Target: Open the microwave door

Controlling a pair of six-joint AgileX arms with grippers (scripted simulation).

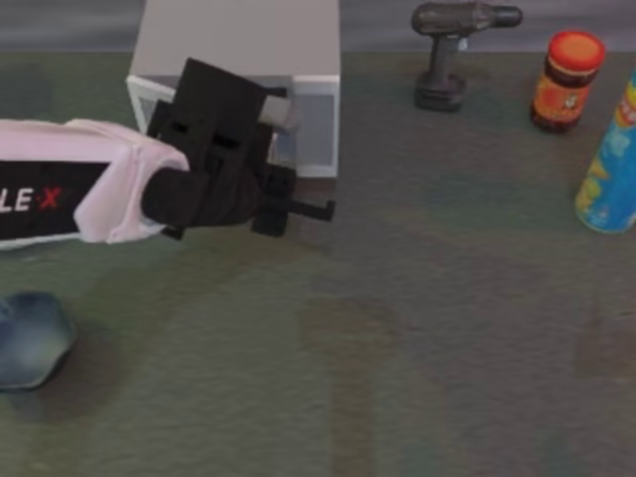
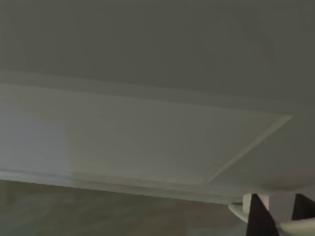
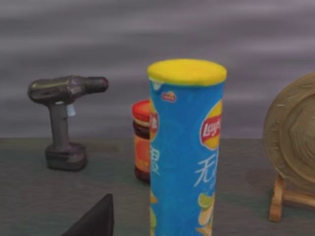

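The left gripper (image 1: 316, 207) is held before the microwave door (image 1: 308, 124), near the microwave (image 1: 238, 40); its grip cannot be told.

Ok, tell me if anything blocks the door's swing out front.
Nothing visible does, apart from the left gripper itself, which hovers right in front of the microwave door. The drill and jar stand off to the right.

My left end effector (image 1: 298, 204) is tight against the microwave (image 1: 238, 60) front. Tabletop (image 1: 417, 348) is open nearside; drill (image 1: 452, 50), jar (image 1: 566, 79), chip can (image 1: 611, 169) crowd far right.
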